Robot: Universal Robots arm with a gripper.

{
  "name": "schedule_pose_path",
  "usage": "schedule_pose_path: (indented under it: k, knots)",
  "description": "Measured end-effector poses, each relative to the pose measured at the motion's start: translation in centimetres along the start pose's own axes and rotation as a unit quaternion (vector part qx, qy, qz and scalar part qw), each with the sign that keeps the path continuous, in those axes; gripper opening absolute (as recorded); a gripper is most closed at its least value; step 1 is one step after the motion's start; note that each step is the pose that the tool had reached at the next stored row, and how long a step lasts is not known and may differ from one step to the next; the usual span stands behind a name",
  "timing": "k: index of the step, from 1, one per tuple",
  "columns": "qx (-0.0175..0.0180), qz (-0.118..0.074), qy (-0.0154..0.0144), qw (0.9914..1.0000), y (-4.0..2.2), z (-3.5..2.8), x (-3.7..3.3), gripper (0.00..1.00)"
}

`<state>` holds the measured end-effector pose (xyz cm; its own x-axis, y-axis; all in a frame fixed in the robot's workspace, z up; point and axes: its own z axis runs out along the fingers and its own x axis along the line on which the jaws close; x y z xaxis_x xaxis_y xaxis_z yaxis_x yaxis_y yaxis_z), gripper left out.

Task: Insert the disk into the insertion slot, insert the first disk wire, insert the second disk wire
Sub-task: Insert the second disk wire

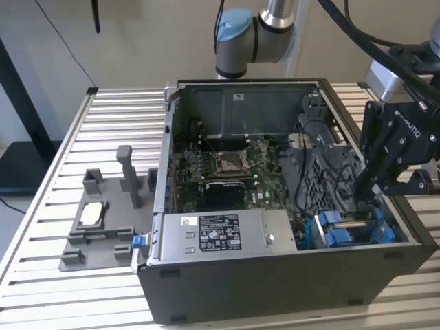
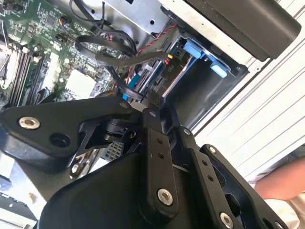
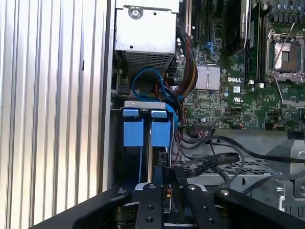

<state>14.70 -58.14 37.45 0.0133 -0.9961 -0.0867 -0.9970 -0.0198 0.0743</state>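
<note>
Gripper [image 2: 145, 107], positioned in the drive corner of the case, is judged to be clamped on a small dark wire plug [image 3: 167, 175]. For a clean insertion, the plug should be kept square to the disk's socket and pressed straight, without twisting.

Shown by size:
- the ribbed aluminium table [image 1: 103, 110];
- the black sheet-metal computer case [image 1: 275, 282], laid open;
- the silver boxy power supply [image 1: 220, 232];
- the green motherboard [image 3: 238, 95], densely studded;
- the disk [image 3: 160, 132], seated in its slot and marked by smooth bright-blue plastic carrier tabs;
- the limp black cables [image 3: 214, 160], best held clear of those tabs.
</note>
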Motion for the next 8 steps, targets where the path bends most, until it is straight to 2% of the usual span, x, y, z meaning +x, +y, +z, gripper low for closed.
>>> schedule_pose_path:
  k: [2,4,6,8]
  knots:
    - [0.0003,0.000,0.0001,1.00000,0.22,0.00,-0.01,0.24]
    - [0.0030,0.000,0.0001,1.00000,0.62,0.04,0.00,0.24]
    - [0.0086,-0.001,0.0004,0.99996,1.11,0.08,-0.01,0.24]
    - [0.0191,-0.001,0.0033,0.99981,1.59,0.13,-0.05,0.24]
